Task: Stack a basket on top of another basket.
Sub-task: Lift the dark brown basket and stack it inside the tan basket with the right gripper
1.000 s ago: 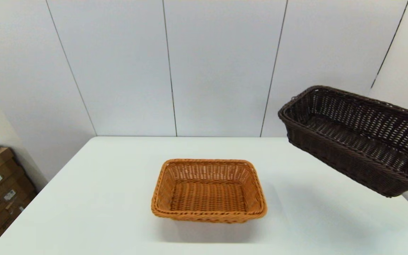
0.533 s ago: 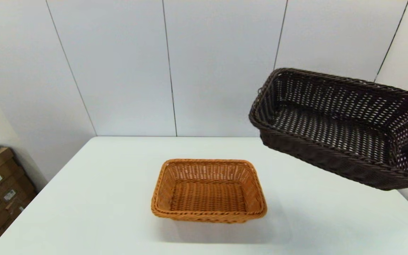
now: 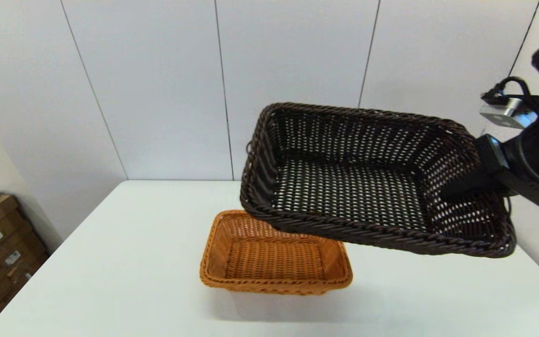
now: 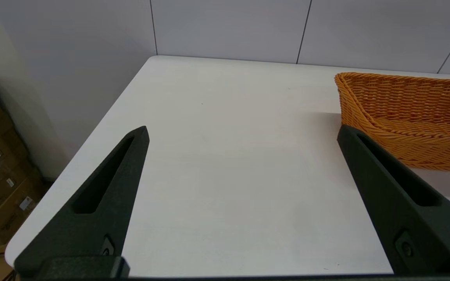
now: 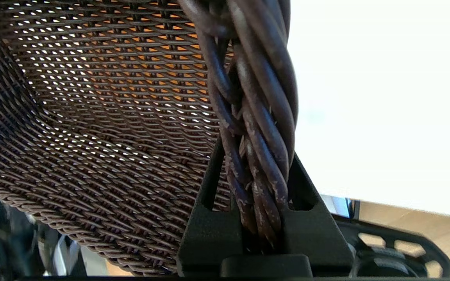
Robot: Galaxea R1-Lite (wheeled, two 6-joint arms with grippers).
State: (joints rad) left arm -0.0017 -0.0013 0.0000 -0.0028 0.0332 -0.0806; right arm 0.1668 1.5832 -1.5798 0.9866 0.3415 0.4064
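**Basket aloft, one-ended grip on the rim**

Left to right, starting with the left gripper [image 4: 240, 132]: parked low over the near left part of the white table [image 3: 124, 262], fingers spread wide, nothing between them, well clear of the work.

Next, toward the table's middle, the orange-tan basket [image 3: 275, 255]: flat on the tabletop, upright, empty, woven floor bare. Looks light but steady enough as a base; likely to slide on the smooth table if nudged sideways, so best met from straight above.

Above and to its right, the dark brown basket [image 3: 372, 180]: airborne, also empty, tilted with its right end lower. From the head view, its near-left corner overlaps the far-right part of the orange-tan basket; touching or apart cannot be told. Orange shows through the open weave in the right wrist view, so at least partly overhead. Not yet aligned, not yet nested.

Farthest right, the right gripper [image 5: 257, 203]: clenched on the braided rim at the dark brown basket's right short end, 1 finger inside the wall, 1 outside.

Handling, as a judgement: light, fairly stiff wicker, not fragile, the thick braid giving good purchase. Held at 1 end only, though, so prone to droop and pivot in the grip. Rim the sensible hold; open-weave sides likely to flex. With 2 similar footprints, squaring and levelling needed before lowering.
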